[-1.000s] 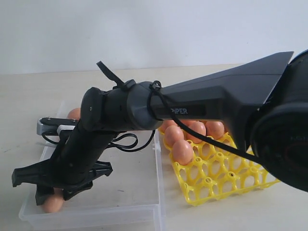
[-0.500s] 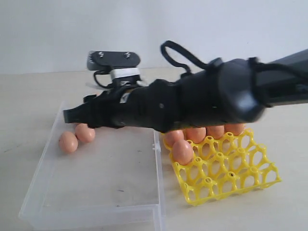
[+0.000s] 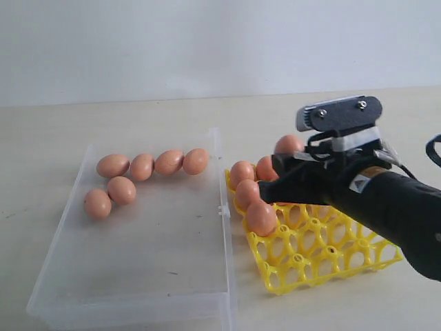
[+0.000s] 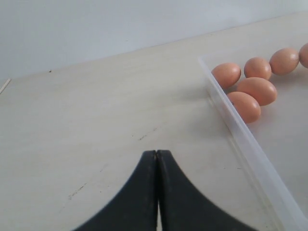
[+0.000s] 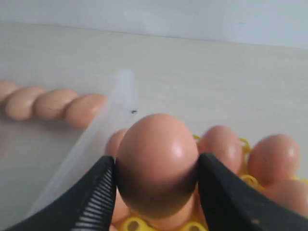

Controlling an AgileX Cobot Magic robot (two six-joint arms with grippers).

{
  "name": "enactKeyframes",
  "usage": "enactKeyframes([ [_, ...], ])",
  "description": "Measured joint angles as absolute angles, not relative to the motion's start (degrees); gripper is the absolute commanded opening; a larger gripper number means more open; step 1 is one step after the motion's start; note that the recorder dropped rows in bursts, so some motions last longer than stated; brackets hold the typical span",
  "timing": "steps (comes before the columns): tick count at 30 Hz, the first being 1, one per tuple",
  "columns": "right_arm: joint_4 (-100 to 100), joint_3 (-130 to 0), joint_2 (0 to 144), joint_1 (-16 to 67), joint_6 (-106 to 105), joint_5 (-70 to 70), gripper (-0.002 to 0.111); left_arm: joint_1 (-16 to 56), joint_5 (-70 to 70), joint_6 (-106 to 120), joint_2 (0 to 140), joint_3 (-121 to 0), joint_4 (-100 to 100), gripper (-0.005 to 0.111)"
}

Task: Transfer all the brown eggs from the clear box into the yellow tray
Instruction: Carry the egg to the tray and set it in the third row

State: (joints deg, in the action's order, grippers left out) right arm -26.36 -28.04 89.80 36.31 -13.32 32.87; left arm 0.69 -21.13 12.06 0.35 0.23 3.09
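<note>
I have the right jaws pinching one brown egg (image 5: 156,161) across its middle, with a ribbed pad (image 5: 96,197) pressed against each flank and the egg standing on end between them. Right under these jaws is the yellow tray (image 3: 324,248). I cannot tell whether the held egg touches a cup or hangs just clear of it. Close around the jaws, more eggs sit in the tray's cups: I count four tray eggs (image 3: 247,193) in the exterior view, along the tray's edge nearest the clear box (image 3: 131,310), and the arm hides the cups behind it.

Farther out from the right jaws, past that edge, the clear box lies just beside the tray. Six box eggs (image 3: 142,167) rest at its far end, well away from the jaws: four in a touching row, with two more just in front of them.

The left jaws are pressed together, tips meeting in a thin seam, over bare counter (image 4: 96,120) outside the box. Ahead of them and off to one side runs the box's wall, with the six box eggs just inside it.
</note>
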Motion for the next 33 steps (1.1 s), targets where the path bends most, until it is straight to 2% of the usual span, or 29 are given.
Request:
enactKeyframes([
  [7, -25.41, -24.21, 90.68, 33.66, -12.68, 34.70, 0.000, 0.69, -21.13, 12.06, 0.35, 0.23, 3.09, 0.000],
  [28, -16.62, -24.21, 102.18, 33.58, 4.15, 39.85, 0.000, 0.69, -21.13, 12.06, 0.35, 0.23, 3.09, 0.000],
  [30, -16.62, -24.21, 102.18, 33.58, 4.15, 39.85, 0.007, 0.69, -21.13, 12.06, 0.35, 0.23, 3.09, 0.000],
  [31, -16.33, -24.21, 102.18, 33.58, 4.24, 39.85, 0.016, 0.69, -21.13, 12.06, 0.35, 0.23, 3.09, 0.000],
  [33, -15.28, -24.21, 102.18, 33.53, 4.24, 39.59, 0.040, 0.69, -21.13, 12.06, 0.35, 0.23, 3.09, 0.000],
])
